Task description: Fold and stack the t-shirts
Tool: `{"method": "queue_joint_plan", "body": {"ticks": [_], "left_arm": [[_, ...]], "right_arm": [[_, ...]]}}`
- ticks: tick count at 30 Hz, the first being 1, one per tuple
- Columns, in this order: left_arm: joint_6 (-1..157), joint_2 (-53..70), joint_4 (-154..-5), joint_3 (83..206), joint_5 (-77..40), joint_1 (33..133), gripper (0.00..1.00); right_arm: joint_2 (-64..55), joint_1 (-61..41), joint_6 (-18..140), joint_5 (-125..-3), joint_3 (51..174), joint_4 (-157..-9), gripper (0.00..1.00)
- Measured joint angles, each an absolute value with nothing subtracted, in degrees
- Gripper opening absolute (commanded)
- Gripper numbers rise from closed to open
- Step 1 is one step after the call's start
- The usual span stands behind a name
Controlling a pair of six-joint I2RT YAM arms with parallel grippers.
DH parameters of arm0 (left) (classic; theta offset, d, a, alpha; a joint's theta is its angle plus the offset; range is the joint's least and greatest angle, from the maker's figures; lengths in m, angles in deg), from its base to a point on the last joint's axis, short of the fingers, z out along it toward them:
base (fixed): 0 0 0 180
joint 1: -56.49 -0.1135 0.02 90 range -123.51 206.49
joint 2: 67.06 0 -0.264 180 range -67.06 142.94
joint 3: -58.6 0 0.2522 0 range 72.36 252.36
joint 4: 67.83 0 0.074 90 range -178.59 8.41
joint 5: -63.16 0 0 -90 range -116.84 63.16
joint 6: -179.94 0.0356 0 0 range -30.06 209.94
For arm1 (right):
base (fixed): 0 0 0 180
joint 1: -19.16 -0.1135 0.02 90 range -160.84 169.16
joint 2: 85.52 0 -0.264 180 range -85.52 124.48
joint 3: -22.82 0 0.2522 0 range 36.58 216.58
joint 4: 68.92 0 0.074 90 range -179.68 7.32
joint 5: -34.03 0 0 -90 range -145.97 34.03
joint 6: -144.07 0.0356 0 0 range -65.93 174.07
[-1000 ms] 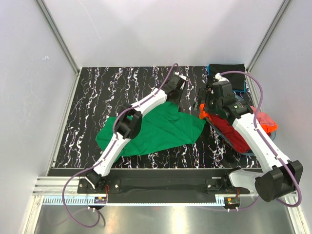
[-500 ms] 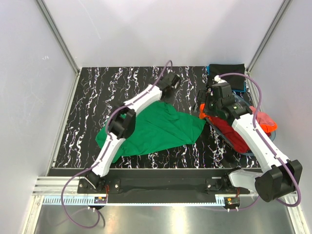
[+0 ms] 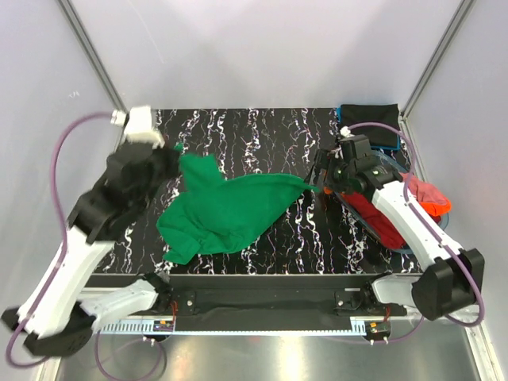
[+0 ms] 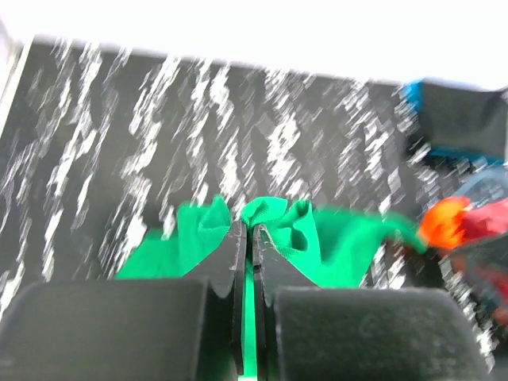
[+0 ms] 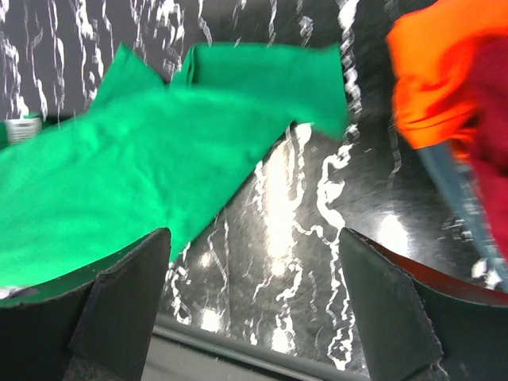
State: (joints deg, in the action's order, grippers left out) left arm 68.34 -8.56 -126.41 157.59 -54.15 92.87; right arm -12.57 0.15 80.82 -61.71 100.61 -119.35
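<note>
Marbled blk tabletop point(image 3: 262, 127); crumpled green t-shirt point(image 3: 230, 210) pinched in L jaws.

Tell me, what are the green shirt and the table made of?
Green shirt: looks like soft, matte cloth, maybe a cotton knit. It wrinkles, bunches and lies in loose folds.
Table: a hard, smooth, shiny top, black with white veins like marble. Light glints off it in the right wrist view. I cannot tell whether it is real stone or a printed sheet.
</note>
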Motion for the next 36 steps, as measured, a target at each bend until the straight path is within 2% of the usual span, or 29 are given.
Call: {"method": "queue_joint_plan", "body": {"ticks": [7,11,15,24,31,36], "left_arm": [[56.49,-26.22,-138.17,131.86,-53.69,92.8,0.0],[51.4,-32.65,-143.17,122.66,-51.5,92.8,0.0],[49.59,-33.91,-144.68,122.29,-51.04,92.87,0.0],[50.28,-32.8,-141.99,122.4,-50.91,92.87,0.0],[51.18,-35.66,-138.65,119.97,-50.6,92.91,0.0],[51.77,-36.91,-137.42,119.51,-50.58,92.91,0.0]], "right_arm": [[-8.22,-0.02,81.06,-66.21,99.72,-117.64,0.93],[-4.83,-0.2,81.8,-67.72,99.91,-115.13,0.92],[3.49,-0.29,82.35,-69.03,103.5,-113.99,0.92],[24.65,-0.44,81.41,-67.35,122.8,-113.88,0.84],[39.99,-4.11,77.36,-57.73,140.74,-119.83,0.77],[45.74,-6.51,75.64,-52.86,145.7,-123.02,0.69]]}}
